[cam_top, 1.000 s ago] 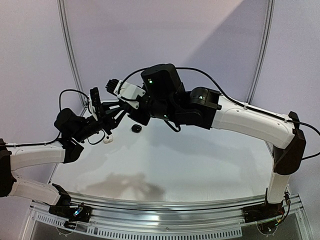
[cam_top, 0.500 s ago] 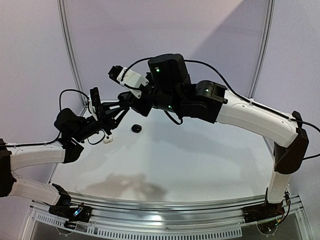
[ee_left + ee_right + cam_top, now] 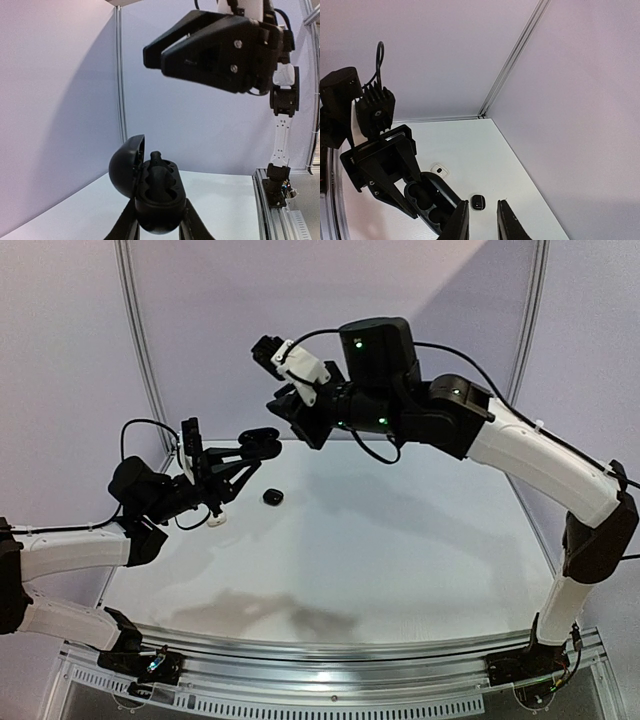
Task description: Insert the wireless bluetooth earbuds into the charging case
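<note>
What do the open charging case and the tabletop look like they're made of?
Charging case: likely moulded hard plastic, black, satin finish. There is a soft sheen on the domed lid, and the wells inside are crisply shaped.
Tabletop: smooth white sheet, perhaps laminate or painted board, semi-gloss. It shows blurred dark reflections.

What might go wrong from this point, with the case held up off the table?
1. The left end effector grips the open charging case by one end, in mid-air; a push from the right end effector above may tilt it.
2. The earbud in the case seems to stand proud, not fully seated, and may fall out.
3. The black earbud on the table is tiny, easy to mis-pinch.
</note>
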Tool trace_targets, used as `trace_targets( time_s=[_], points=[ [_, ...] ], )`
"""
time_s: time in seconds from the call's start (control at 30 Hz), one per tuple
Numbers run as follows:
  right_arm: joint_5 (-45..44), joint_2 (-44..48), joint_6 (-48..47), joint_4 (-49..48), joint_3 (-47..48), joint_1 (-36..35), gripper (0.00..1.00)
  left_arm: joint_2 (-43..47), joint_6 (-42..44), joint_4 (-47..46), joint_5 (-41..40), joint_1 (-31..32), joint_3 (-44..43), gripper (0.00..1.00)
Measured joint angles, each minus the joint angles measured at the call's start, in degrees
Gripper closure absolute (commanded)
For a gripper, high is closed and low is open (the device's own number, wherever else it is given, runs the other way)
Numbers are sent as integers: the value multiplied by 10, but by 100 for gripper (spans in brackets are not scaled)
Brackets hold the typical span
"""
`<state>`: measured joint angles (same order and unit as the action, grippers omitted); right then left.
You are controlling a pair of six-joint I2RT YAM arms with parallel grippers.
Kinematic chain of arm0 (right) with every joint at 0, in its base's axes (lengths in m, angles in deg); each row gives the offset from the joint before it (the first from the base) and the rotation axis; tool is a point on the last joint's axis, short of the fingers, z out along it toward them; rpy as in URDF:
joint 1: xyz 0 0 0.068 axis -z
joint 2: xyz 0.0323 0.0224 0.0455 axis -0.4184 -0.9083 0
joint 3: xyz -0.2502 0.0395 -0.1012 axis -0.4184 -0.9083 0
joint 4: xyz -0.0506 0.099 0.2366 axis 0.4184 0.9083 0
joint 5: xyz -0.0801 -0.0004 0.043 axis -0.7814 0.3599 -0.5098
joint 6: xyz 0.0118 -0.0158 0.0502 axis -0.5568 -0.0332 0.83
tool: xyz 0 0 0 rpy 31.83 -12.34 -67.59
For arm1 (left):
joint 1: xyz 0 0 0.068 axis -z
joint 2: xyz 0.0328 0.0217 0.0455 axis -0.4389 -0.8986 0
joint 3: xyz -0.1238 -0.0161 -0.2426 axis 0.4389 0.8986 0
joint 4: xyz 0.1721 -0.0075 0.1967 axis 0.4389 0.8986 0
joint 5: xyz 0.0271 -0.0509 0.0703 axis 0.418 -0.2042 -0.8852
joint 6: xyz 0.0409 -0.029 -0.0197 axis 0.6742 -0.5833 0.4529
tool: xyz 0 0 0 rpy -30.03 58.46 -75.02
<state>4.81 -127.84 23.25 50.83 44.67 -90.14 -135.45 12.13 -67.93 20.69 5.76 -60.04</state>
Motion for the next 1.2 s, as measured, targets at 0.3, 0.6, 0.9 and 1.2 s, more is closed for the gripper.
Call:
trace_targets(
  time_s=[0.3,0.6,0.9,1.2],
  points=[
    [69,31,22,70,-1,4,88,0,0,-3,70,0,-1,100],
    [82,18,13,115,-1,-5,78,0,0,-3,117,0,-3,100],
    [83,8,48,101,10,-2,75,-5,49,6,159,0,-7,100],
    [52,-7,95,99,38,3,75,-5,137,21,177,0,-10,100]
  ],
)
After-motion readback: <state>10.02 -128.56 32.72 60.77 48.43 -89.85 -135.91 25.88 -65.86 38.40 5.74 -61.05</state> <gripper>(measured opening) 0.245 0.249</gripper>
